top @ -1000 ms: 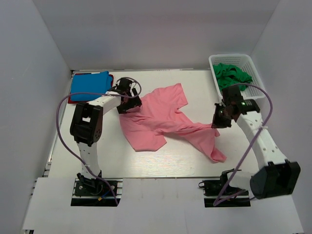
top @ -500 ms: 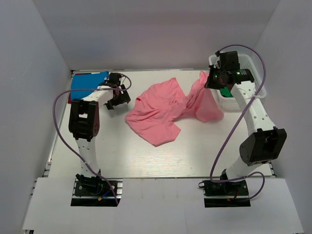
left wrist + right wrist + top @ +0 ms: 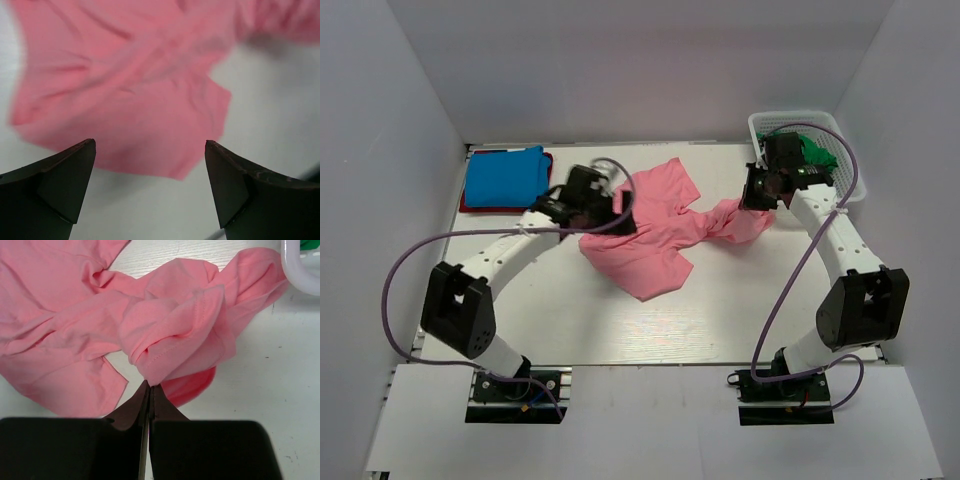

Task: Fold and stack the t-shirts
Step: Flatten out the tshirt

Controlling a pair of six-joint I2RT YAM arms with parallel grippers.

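Observation:
A salmon pink t-shirt (image 3: 655, 230) lies crumpled and twisted in the middle of the table. My right gripper (image 3: 758, 198) is shut on a bunched fold at its right end (image 3: 170, 335), with the jaws pressed together at the cloth (image 3: 150, 387). My left gripper (image 3: 610, 215) hovers open over the shirt's left part; in the left wrist view, the pink cloth (image 3: 125, 95) lies just beyond the spread fingertips (image 3: 150, 170), which hold nothing. A folded bright blue t-shirt (image 3: 503, 175) rests on a red one (image 3: 470, 206) at the back left. Dark green t-shirts (image 3: 817, 153) fill the basket.
The white lattice basket (image 3: 798, 118) stands at the back right, and its rim (image 3: 300, 270) is close beside the right gripper. Grey walls enclose the table on three sides. Purple cables loop off both arms.
The right gripper carried the shirt's right end from the front right up toward the basket, then lowered it. The left gripper left the shirt, swung back-left, and returned over its left part.

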